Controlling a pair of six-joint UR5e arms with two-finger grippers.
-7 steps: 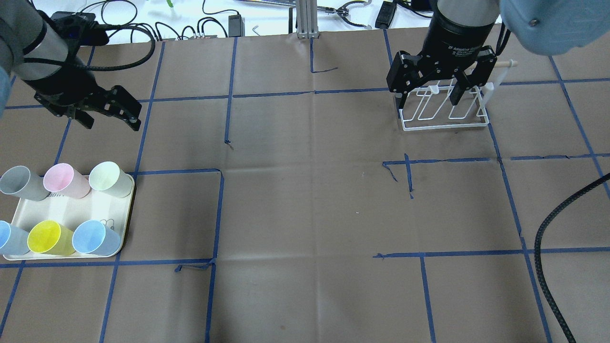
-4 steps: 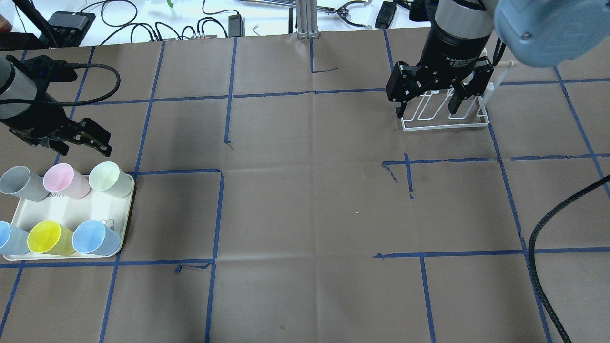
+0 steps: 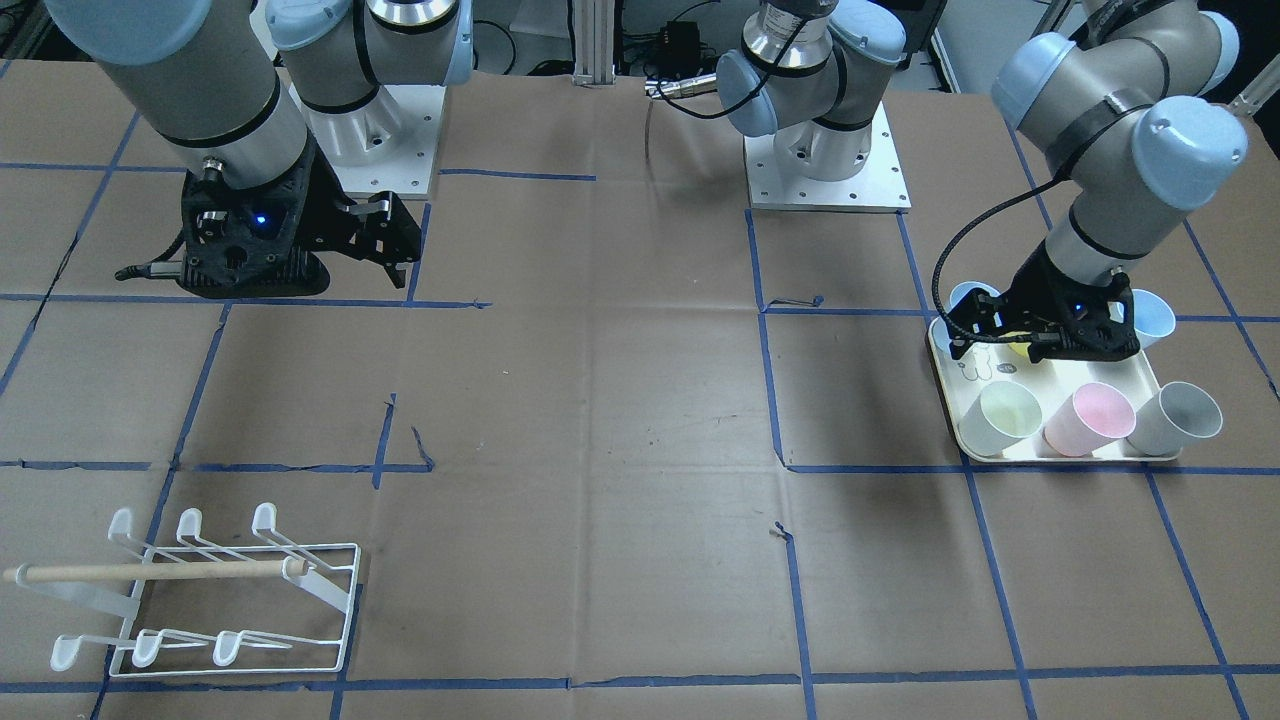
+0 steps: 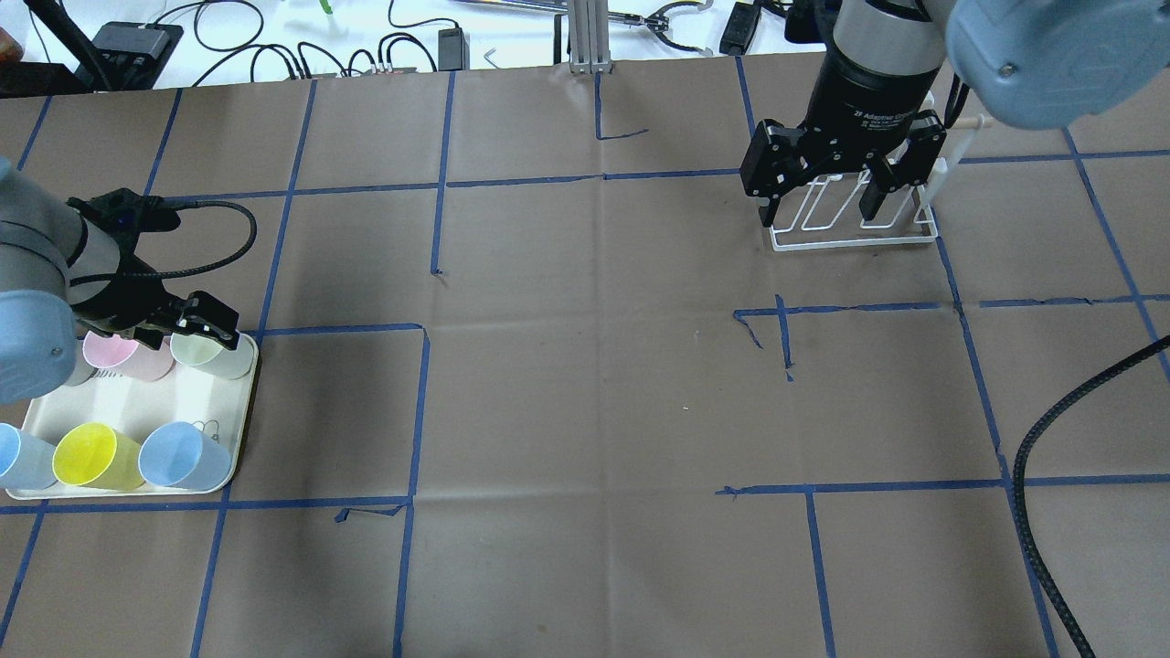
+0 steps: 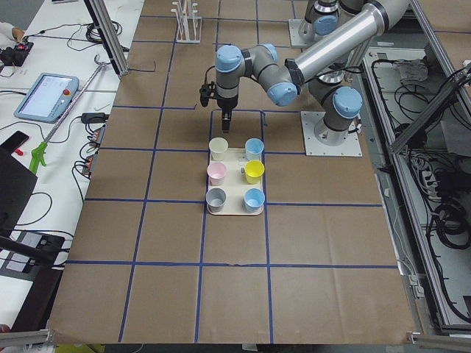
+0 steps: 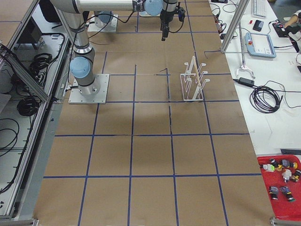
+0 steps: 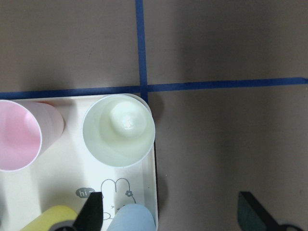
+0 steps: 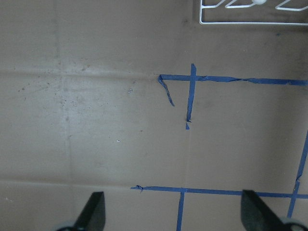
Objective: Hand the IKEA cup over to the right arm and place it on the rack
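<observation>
Several pastel cups stand on a cream tray (image 4: 187, 402) at the table's left. My left gripper (image 4: 203, 322) is open and empty, hovering over the pale green cup (image 4: 218, 356) in the tray's far row. In the left wrist view the pale green cup (image 7: 119, 130) sits ahead of the open fingers (image 7: 92, 211), with a pink cup (image 7: 17, 134) beside it. My right gripper (image 4: 836, 187) is open and empty, held high near the white wire rack (image 4: 855, 224). The rack with its wooden dowel (image 3: 150, 572) shows whole in the front view.
Yellow (image 4: 91, 454) and blue (image 4: 178, 454) cups fill the tray's near row. A grey cup (image 3: 1180, 418) stands beside the pink one. A black cable (image 4: 1042, 475) hangs at the right. Cables and tools lie beyond the table's far edge.
My left arm has swung toward the tray and now hovers over its far row of cups. The right arm has barely moved.
</observation>
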